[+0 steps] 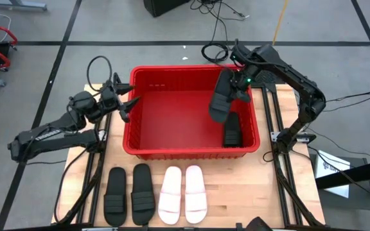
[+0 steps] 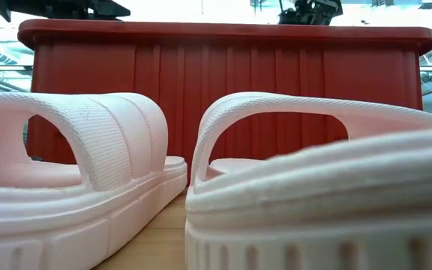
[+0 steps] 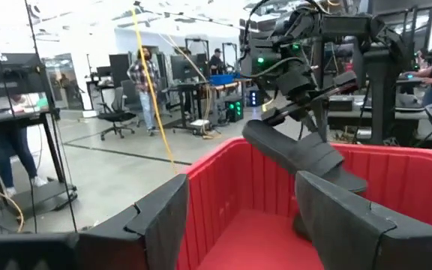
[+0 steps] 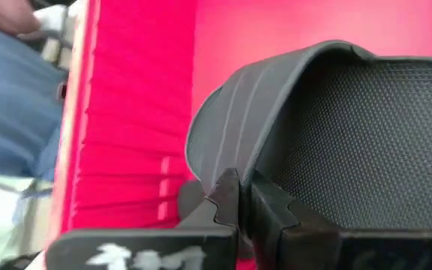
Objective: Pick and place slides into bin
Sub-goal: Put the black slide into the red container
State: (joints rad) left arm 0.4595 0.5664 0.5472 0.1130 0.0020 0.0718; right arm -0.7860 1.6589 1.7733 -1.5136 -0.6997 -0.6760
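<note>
Right gripper (image 4: 244,196) clamped, dark fingers (image 4: 227,196) pressed tight on the edge of a black slide (image 4: 336,135). Ribbed strap (image 4: 235,120) arching up from the pinch point, with the pebbled footbed (image 4: 366,142) beside it filling much of the frame. Behind, the red bin (image 4: 133,127), ribbed wall and smooth floor both visible. Beyond the bin's rim, blue cloth (image 4: 13,112) and something pale, too blurred to identify.

Both arms are dark, built of slim tubular links joined by bulky rounded joints, with black cables looping alongside. The right gripper (image 1: 231,88) carries a small green light near its wrist; the left gripper (image 1: 126,97) has blocky, angular black fingers (image 3: 163,217).
</note>
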